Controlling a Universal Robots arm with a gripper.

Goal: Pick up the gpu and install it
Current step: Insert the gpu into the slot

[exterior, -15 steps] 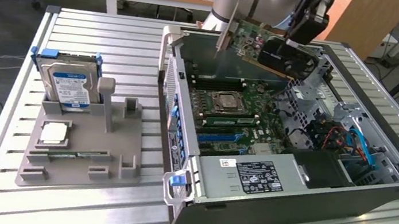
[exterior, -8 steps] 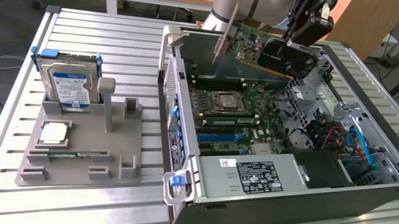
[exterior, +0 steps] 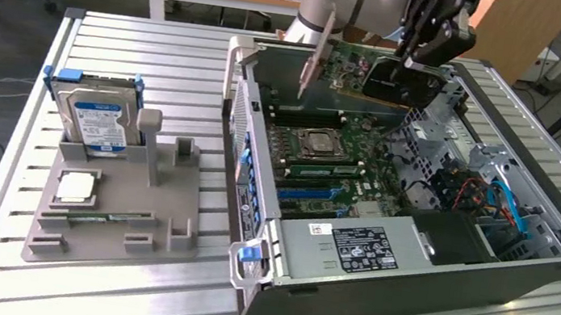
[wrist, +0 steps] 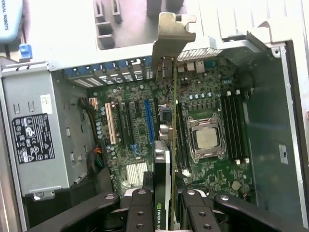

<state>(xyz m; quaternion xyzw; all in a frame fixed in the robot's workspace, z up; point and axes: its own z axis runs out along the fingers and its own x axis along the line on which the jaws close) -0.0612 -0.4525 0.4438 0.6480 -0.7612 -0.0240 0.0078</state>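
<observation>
Transfer stage, as judged: the pincer point(exterior: 421, 55), closed on the gpu point(exterior: 356, 63), holds the card edge-on in the upper middle of the exterior frame, above the open computer case point(exterior: 252, 203) on the tabletop point(exterior: 110, 45), not yet seated; seating calls for its edge lined up with a motherboard slot point(wrist: 148, 123).

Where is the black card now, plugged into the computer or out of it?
Out. The tool holds the gpu in the air above the open computer case, apart from the motherboard.
</observation>
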